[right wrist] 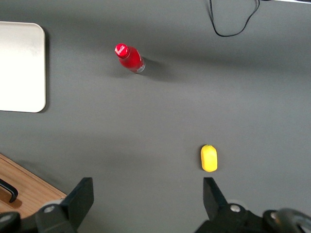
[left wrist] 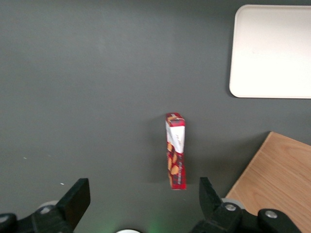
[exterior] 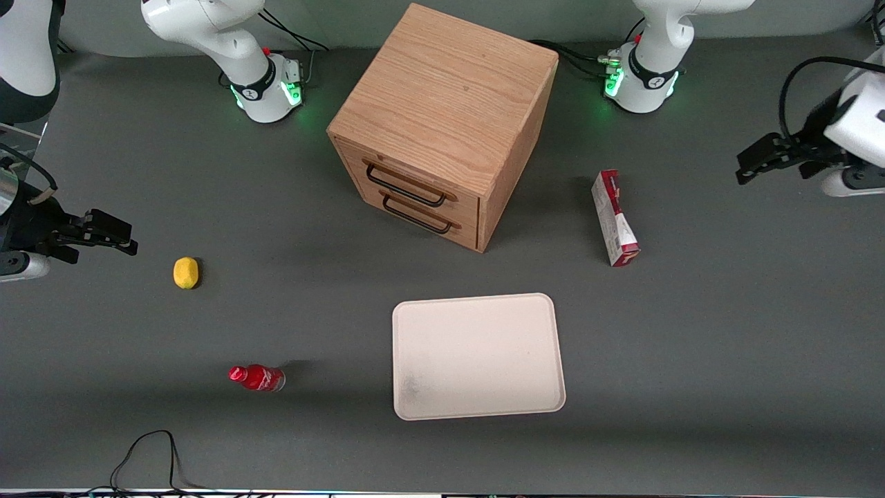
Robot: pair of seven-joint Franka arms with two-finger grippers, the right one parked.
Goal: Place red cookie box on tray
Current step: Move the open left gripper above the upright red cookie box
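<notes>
Grey table [exterior: 726, 332]: wrist view shows pincer [left wrist: 141, 194] open above red cookie box [left wrist: 176, 150].

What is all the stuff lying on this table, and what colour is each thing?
red cookie box: one, red and white, on the table beside the cabinet, toward the working arm's end.
tray: one, cream-white, nearer the front camera than the cabinet.
cabinet: one, oak, two drawers with dark handles.
bottle: one, red, toward the parked arm's end.
lemon: one, yellow, farther from the camera than the bottle.
end effector: one, black, open, above the table near the cookie box, holding nothing.
</notes>
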